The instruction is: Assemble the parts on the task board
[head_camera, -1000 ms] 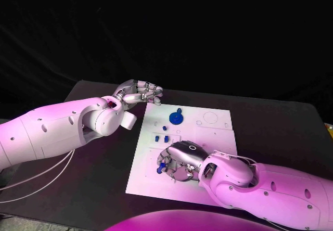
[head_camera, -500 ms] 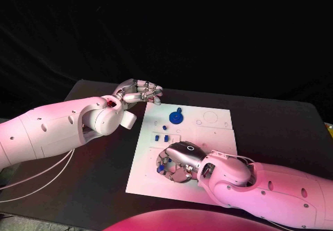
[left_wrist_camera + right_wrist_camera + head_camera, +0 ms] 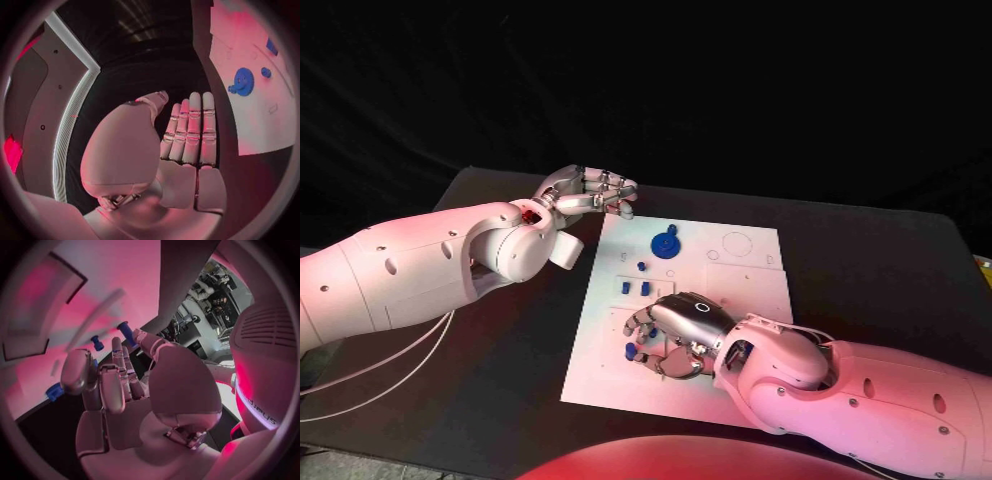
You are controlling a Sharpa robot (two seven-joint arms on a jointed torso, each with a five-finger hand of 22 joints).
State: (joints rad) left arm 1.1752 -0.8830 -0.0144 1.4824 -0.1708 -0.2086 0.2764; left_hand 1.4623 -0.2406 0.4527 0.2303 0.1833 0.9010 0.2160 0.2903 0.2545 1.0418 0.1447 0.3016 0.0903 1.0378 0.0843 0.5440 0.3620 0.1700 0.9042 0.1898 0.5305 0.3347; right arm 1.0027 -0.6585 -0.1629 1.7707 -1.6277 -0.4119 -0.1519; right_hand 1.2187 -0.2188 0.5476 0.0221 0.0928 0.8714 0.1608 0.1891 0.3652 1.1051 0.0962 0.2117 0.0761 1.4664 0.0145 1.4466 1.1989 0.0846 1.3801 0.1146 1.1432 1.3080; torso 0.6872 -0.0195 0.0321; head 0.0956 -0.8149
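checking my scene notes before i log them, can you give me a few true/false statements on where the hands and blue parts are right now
1. The right hand is over the near part of the task board. True.
2. The left hand rests on the blue gear. False: it hangs off the board's far left corner, apart from the gear.
3. The blue gear sits on the far half of the board. True.
4. The left hand holds a blue part. False: its palm shows nothing in the left wrist view.
5. The task board lies on a black table. True.
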